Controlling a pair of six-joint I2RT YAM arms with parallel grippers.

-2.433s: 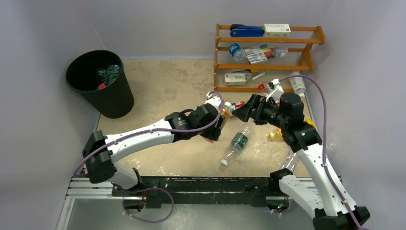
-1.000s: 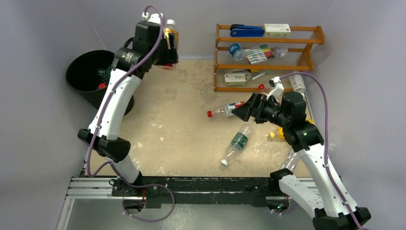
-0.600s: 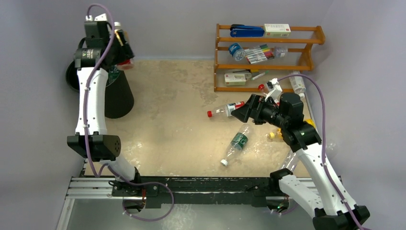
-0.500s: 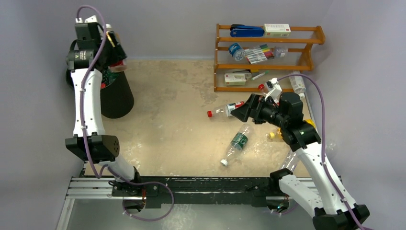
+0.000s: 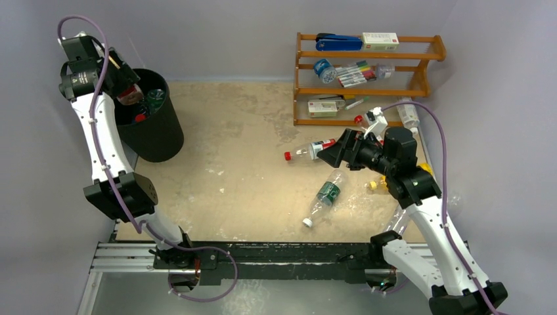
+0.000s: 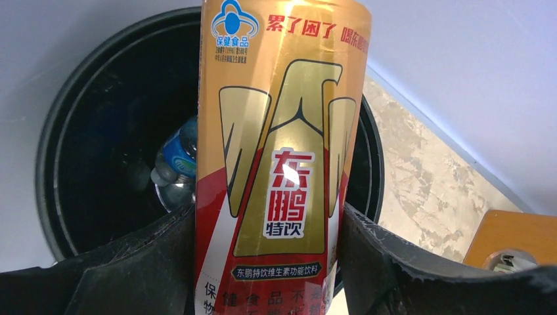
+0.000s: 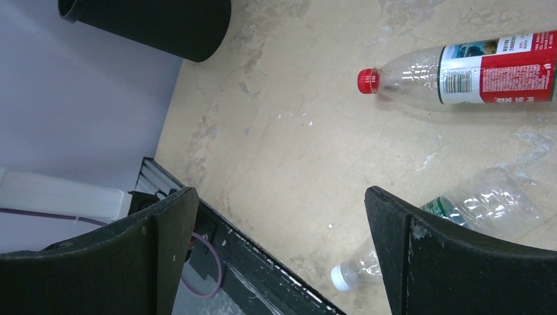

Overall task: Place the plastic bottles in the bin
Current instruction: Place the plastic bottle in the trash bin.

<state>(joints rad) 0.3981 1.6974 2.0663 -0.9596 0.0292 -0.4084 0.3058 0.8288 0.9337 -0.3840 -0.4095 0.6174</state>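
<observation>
My left gripper (image 5: 123,84) (image 6: 266,226) is shut on a gold and red labelled bottle (image 6: 282,131) and holds it over the mouth of the black bin (image 5: 154,134) (image 6: 47,164). Bottles lie inside the bin, one with a blue label (image 6: 177,157). My right gripper (image 5: 330,155) (image 7: 279,197) is open and empty above the table. A clear bottle with a red cap and red label (image 5: 303,152) (image 7: 460,75) lies just left of it. A clear green-labelled bottle with a white cap (image 5: 326,195) (image 7: 460,216) lies below it.
The orange wooden rack (image 5: 368,79) with markers and boxes stands at the back right. A yellow bottle (image 5: 376,186) lies by my right arm. Another clear bottle (image 5: 408,115) lies beside the rack. The bin also shows in the right wrist view (image 7: 151,23).
My left arm has lifted the gold bottle from the table's middle and swung it left to above the bin. My right arm has not moved.
</observation>
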